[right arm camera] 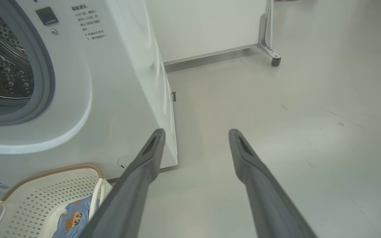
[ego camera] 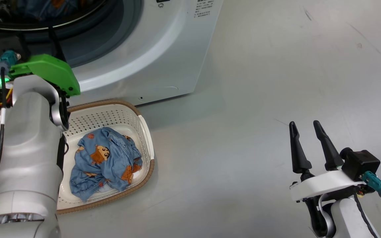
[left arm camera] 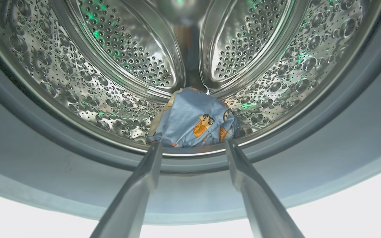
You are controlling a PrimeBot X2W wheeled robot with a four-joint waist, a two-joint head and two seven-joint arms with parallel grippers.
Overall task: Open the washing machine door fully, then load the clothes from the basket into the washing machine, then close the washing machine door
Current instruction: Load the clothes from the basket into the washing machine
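In the head view the right gripper [ego camera: 304, 123] stands with its two dark fingers [ego camera: 298, 148] spread apart and nothing between them, over bare grey floor [ego camera: 260, 82]. Well off to the left of those fingers sits the basket [ego camera: 104, 115], and in it lie the clothes [ego camera: 106, 162], a crumpled light blue bundle with orange-brown cartoon figures. Beyond the basket, and touching or just short of its far rim, rises the white washing machine [ego camera: 164, 49]. The pale left forearm [ego camera: 28, 148] with its green cover [ego camera: 48, 71] reaches up toward the machine's round opening; I cannot make out the left fingers there. In the left wrist view the left gripper [left arm camera: 193, 143] holds its fingers [left arm camera: 144, 185] wide apart and empty, their tips at the lower lip of the opening, above the grey gasket [left arm camera: 45, 158]. Straight ahead, just past the fingertips, a blue garment [left arm camera: 193, 120] with the same cartoon print lies at the bottom of the perforated steel drum [left arm camera: 78, 82], apart from both fingers. In the right wrist view the right fingers are again parted and hold nothing. The washing machine's front and side stand to their left, the basket with a patch of blue cloth beside the left finger, low down. Far ahead of the fingers a white panel on a caster [right arm camera: 275, 61] stands on the floor.
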